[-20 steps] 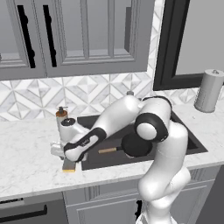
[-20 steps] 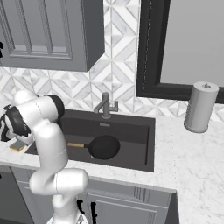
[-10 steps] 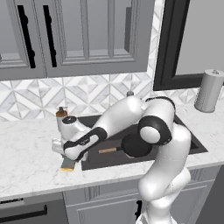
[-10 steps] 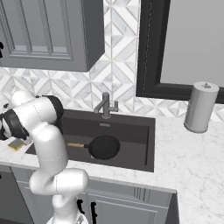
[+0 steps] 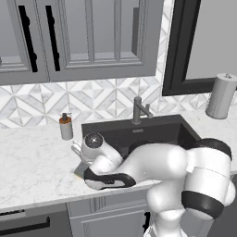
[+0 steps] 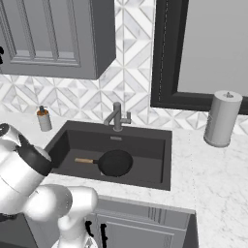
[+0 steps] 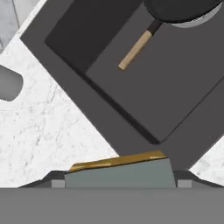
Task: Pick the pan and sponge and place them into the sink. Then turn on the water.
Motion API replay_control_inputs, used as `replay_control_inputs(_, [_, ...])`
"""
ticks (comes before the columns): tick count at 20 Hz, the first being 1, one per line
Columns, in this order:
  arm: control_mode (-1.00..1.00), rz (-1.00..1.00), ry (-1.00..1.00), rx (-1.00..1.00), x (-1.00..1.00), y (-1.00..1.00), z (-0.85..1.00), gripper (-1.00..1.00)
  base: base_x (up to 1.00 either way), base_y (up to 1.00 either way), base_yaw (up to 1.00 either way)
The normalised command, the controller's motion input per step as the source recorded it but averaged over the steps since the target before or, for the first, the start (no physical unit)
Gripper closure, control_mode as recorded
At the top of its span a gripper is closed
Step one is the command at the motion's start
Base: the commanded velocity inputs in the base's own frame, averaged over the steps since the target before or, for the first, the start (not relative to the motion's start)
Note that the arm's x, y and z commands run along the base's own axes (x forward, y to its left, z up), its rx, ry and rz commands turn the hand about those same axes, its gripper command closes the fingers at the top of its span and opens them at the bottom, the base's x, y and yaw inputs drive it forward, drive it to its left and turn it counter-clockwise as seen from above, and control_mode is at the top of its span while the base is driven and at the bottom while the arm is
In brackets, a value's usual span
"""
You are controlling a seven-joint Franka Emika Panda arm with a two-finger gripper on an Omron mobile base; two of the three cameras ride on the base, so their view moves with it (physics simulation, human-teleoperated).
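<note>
So the pan (image 6: 115,162) is already lying in the sink (image 6: 160,180), roughly mid-basin, with its wooden handle sticking out toward 9 o'clock in the right base view. In the hand view the pan (image 7: 179,8) sits up at 1 o'clock, handle running down toward the centre.

The sponge (image 7: 120,171) is at 6 o'clock in the hand view, right at the gripper (image 7: 118,181). Grey-green face toward the camera, a yellow strip showing along its upper edge. It sits between the two dark fingertips (image 7: 56,180), one at each end (they look like they're right against it, and they're actually holding it up). It's above the corner where the white marble tabletop (image 7: 52,127) meets the sink rim.

In the left base view the arm is folded low over the front left corner of the sink (image 5: 183,132), and a sliver of the sponge (image 5: 79,171) peeks out at 9 o'clock of the hand, held up off the tabletop (image 5: 32,162).

Faucet (image 6: 117,116) stands behind the basin at 12 o'clock, soap dispenser (image 6: 44,118) off at 10 o'clock, paper towel roll (image 6: 221,118) at 3 o'clock.
</note>
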Motion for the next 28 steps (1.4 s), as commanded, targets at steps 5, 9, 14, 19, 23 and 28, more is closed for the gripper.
replay_control_inputs(5, [-1.0, -0.61, -0.23, 0.03, -0.13, -0.16, 0.68, 1.0, 0.0, 0.0, 0.0])
replay_control_inputs(9, [-1.0, -0.53, 0.0, 0.1, -0.05, -0.55, 0.84, 1.0, 0.0, 0.0, 0.0])
replay_control_inputs(14, [-1.0, -0.42, 0.13, 0.1, 0.0, -0.79, 0.89, 1.0, 0.0, 0.0, 0.0])
replay_control_inputs(19, [-1.0, -0.29, -0.03, 0.18, -0.09, -0.94, 0.49, 1.0, 0.0, 0.0, 0.0])
replay_control_inputs(23, [-1.0, -0.18, -0.14, 0.26, -0.07, -0.98, 0.18, 1.0, 0.0, 0.0, 0.0])
replay_control_inputs(28, [-1.0, -0.09, -0.07, 0.36, 0.0, -1.0, 0.0, 1.0, 0.0, 0.0, 0.0])
